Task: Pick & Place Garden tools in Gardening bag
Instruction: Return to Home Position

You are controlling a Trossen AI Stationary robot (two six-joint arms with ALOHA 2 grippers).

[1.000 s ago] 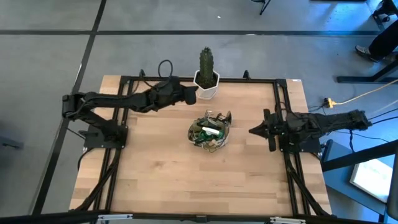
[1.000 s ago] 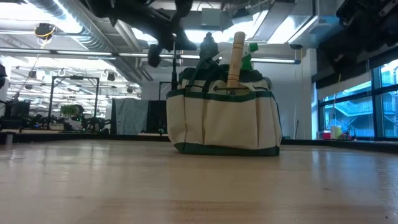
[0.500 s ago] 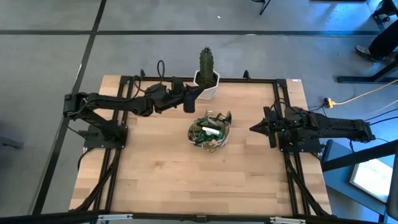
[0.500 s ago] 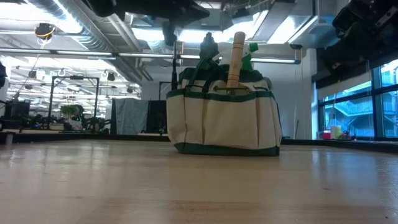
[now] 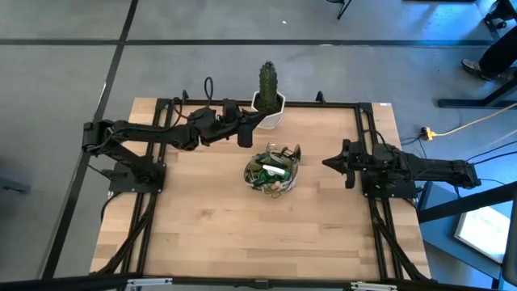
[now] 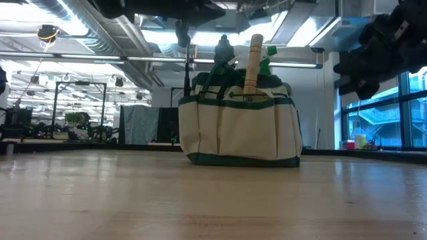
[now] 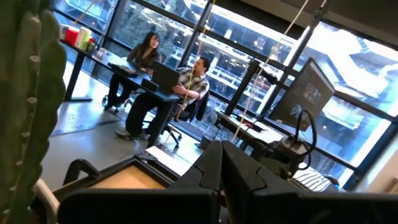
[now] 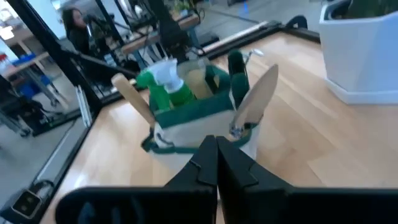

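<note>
Both sets of jaws are pressed together, pinching nothing. The left arm [image 5: 179,134] holds its jaws near the green cactus in its white pot [image 5: 268,97]. The right arm [image 5: 420,169] points its jaws at the olive-and-tan fabric gardening bag [image 5: 273,172], standing apart from it mid-bench [image 5: 202,226]. A wooden-handled tool [image 6: 253,60] and a green plastic sprayer [image 8: 166,84] stand in the bag. Packing looks finished. The step in hand seems to be retreating home, which calls for folding away without brushing the bag.

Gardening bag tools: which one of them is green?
The sprayer. Its body is translucent green with a white nozzle head, while the other tools standing in the gardening bag show a wooden handle or a grey metal blade.
</note>
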